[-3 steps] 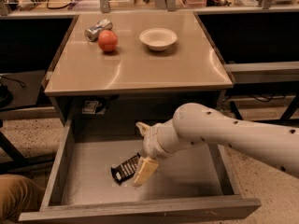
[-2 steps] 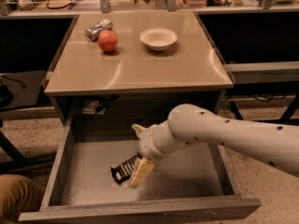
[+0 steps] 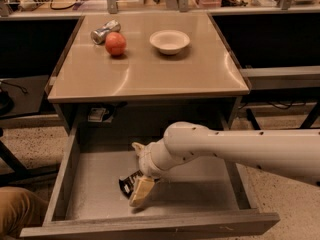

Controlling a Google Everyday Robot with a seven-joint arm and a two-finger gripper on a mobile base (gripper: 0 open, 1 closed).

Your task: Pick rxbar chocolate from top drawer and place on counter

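**Gripper's down in the drawer, right over the bar**

Camera view: compared to a second ago, the arm (image 3: 240,151) has slid a bit left across the open top drawer (image 3: 95,184). The rxbar chocolate (image 3: 126,184) hasn't budged and lies flat on the drawer floor.

The arm comes in from the right, forearm low in front of the counter (image 3: 150,69), wrist angled down. The gripper (image 3: 137,173) is spread wide — one finger behind the bar, the tan one at its front end — nothing grasped yet.

Up top: an apple (image 3: 115,43), a tipped silver can (image 3: 105,31) and a white bowl (image 3: 170,41).
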